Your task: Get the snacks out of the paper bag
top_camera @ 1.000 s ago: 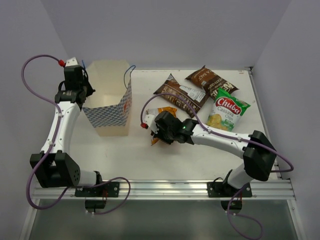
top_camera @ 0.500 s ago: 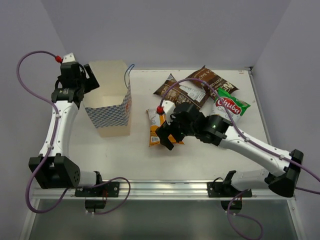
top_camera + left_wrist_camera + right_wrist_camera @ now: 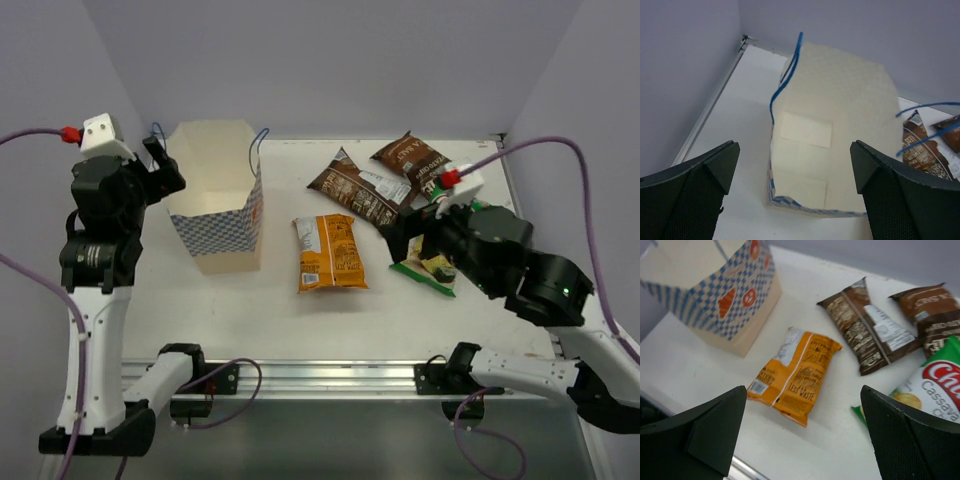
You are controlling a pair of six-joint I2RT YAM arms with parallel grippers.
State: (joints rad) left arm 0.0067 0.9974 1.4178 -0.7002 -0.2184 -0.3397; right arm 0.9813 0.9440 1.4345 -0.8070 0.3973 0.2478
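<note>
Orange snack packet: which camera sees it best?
The right wrist view: the orange snack packet lies whole and close up, with its lettering showing. The top external view shows it whole too, but smaller, to the right of the paper bag. The left wrist view misses it.

White links (image 3: pixel 90 340), black joints (image 3: pixel 100 195); purple cables (image 3: pixel 35 134) with red connectors (image 3: pixel 70 133) behind the jaws; black mesh-textured fingers (image 3: pixel 687 200).

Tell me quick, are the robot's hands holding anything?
Left gripper: open, holding nothing.
Right gripper: open, holding nothing.
</note>
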